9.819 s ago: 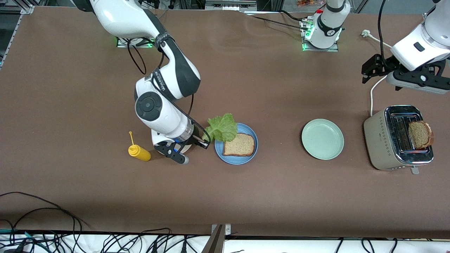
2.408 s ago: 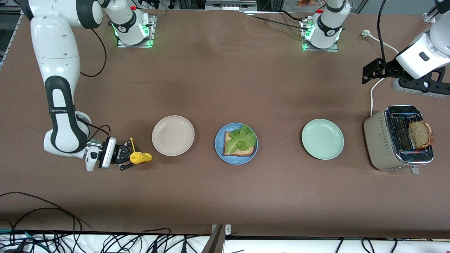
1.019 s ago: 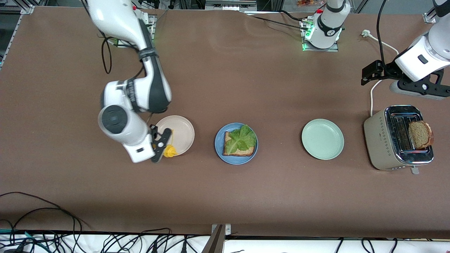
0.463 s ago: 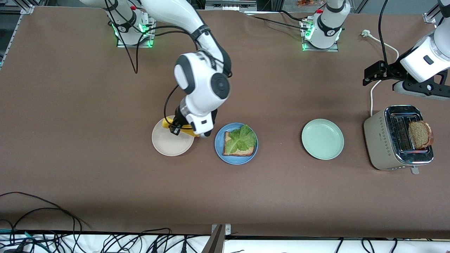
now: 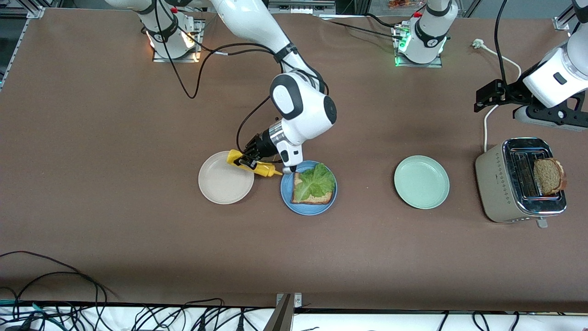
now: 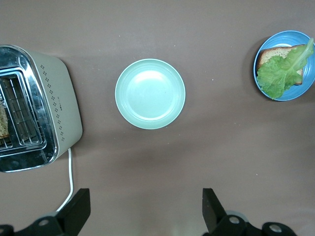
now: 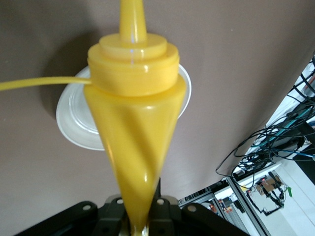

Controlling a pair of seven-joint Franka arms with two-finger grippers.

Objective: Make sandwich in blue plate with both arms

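You are working on a brown table (image 5: 115, 138), with black cables (image 5: 69, 317) along its edge. No writing can be read. Your right gripper (image 5: 250, 156) holds the yellow bottle (image 5: 252, 164) up beside the blue plate (image 5: 287, 200). One bread slice (image 5: 317, 198) and lettuce (image 5: 314, 181) lie on that plate. Your left gripper (image 6: 142, 211) waits wide open near the toaster (image 5: 498, 184), far from the blue plate.

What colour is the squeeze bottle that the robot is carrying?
Bright yellow all over, nozzle included. The squeeze bottle shows best in the right wrist view.
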